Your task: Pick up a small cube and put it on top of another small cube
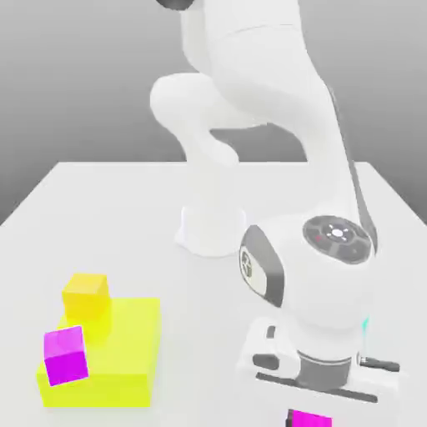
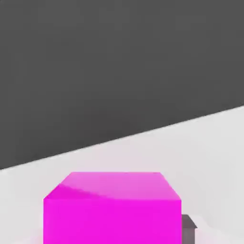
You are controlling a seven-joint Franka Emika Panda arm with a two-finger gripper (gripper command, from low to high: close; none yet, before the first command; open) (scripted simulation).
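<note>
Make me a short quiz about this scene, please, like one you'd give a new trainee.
1. True or false: the magenta cube at the gripper sits on the orange-yellow cube.
2. Which colour is the broad, flat block? a) blue b) bright yellow c) red
3. Fill in: the other magenta cube is toward the exterior view's ___.

Key: 1. false; 2. b; 3. left

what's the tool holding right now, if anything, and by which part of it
The tool is shut on a magenta cube, gripped by its sides; how far down them cannot be told.
</note>
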